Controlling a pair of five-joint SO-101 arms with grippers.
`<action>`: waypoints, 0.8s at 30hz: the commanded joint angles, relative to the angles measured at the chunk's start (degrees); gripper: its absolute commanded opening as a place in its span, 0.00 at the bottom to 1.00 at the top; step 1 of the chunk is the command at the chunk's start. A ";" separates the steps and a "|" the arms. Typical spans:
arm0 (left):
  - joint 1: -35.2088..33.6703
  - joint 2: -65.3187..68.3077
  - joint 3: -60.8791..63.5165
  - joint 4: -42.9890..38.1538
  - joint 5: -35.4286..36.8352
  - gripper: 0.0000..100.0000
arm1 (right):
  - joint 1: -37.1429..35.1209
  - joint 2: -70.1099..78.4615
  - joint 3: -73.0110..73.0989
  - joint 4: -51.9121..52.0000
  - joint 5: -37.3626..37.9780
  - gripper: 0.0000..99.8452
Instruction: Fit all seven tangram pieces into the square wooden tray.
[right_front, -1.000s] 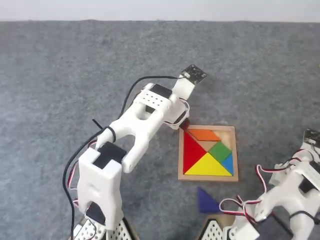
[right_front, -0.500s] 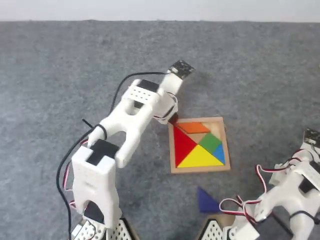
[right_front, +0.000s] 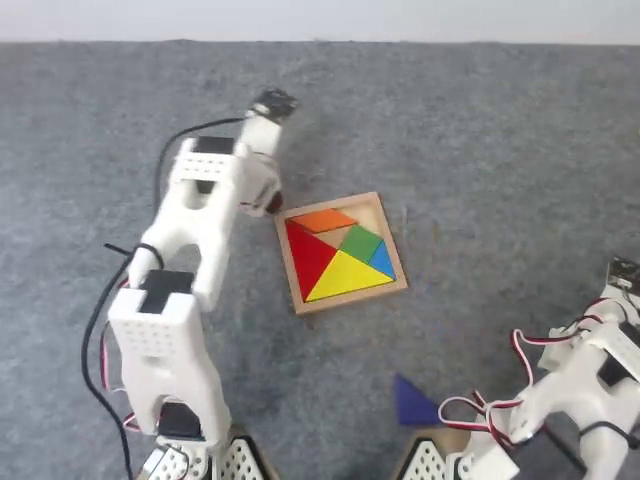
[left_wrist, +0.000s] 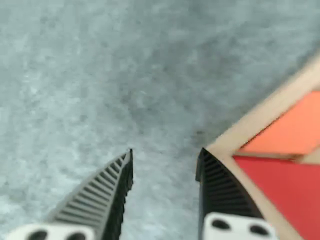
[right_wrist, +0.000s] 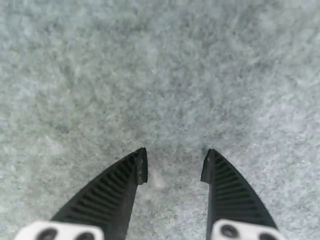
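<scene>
The square wooden tray (right_front: 350, 299) lies turned at an angle in the middle of the carpet. In it sit an orange piece (right_front: 322, 220), a red triangle (right_front: 308, 257), a yellow triangle (right_front: 345, 277), a green piece (right_front: 362, 242) and a blue triangle (right_front: 383, 260). My left gripper (left_wrist: 164, 165) is open, with one finger (left_wrist: 220, 185) against the tray's corner (left_wrist: 222, 145) and carpet between the two fingers. A dark blue triangle (right_front: 412, 400) lies loose on the carpet at the front. My right gripper (right_wrist: 174, 167) stands open over bare carpet.
The left arm (right_front: 195, 230) stretches from the front left up to the tray's far left corner. The right arm (right_front: 575, 385) is folded at the front right, just right of the loose triangle. Grey carpet (right_front: 500, 150) covers the whole table.
The left arm has swung left and back, and the tray has slid along with it and turned anticlockwise. The right arm and the dark blue triangle have stayed put.
</scene>
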 joint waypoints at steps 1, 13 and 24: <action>2.64 -3.43 -5.41 8.35 -1.05 0.20 | -0.84 -0.66 -0.18 -0.66 0.26 0.19; 36.40 -25.76 19.82 12.66 -7.21 0.20 | 10.07 -0.75 -4.92 -0.66 -4.40 0.19; 50.29 -46.24 49.36 -1.05 -11.08 0.28 | 24.57 -0.75 -11.69 -0.66 -11.34 0.19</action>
